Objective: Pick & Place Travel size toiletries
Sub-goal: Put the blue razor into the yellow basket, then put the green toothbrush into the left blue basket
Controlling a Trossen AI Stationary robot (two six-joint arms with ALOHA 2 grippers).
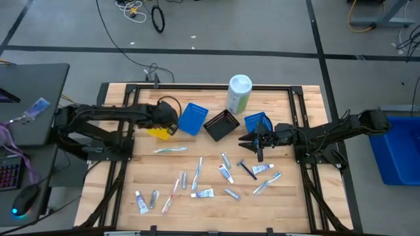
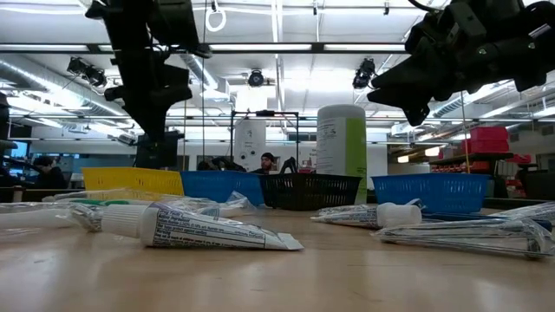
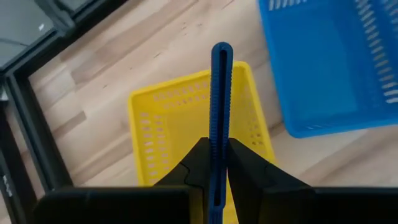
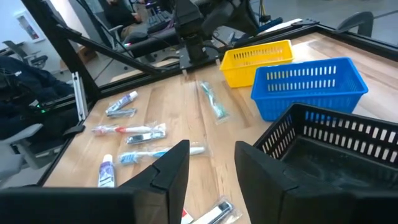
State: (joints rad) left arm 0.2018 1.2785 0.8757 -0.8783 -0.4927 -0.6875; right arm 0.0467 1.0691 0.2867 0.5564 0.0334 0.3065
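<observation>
- The left gripper (image 3: pixel 221 168) hangs above the yellow tray (image 3: pixel 186 124). Its fingers (image 3: pixel 252 171) pinch a slim blue item (image 3: pixel 221 93), most likely a razor or toothbrush handle; which one cannot be told. The item stands out past the fingertips, over the tray's interior.
- In the high view, the left gripper (image 1: pixel 169 118) is at the yellow tray (image 1: pixel 157 133), just beside the blue tray (image 1: pixel 193 118).
- The right gripper (image 1: pixel 252 139) is in the air next to a second blue tray (image 1: pixel 257 120), on the far side of the black tray (image 1: pixel 221 124) from the yellow tray. Its fingers (image 4: pixel 171 168) are spread and hold nothing.
- A tall white-and-green canister (image 1: pixel 239 93) stands upright behind the black tray, well apart from the yellow tray.
- The remaining travel size toiletries (image 1: pixel 203 180) lie scattered on the table (image 1: pixel 295 203), on the near side of the row of trays from the yellow tray.
- One packaged toothbrush (image 1: pixel 170 150) lies on the table near the yellow tray.
- In the low view, a toothpaste tube (image 2: pixel 195 229) lies flat on the table in the foreground, with the yellow tray (image 2: pixel 132 180) behind it.
</observation>
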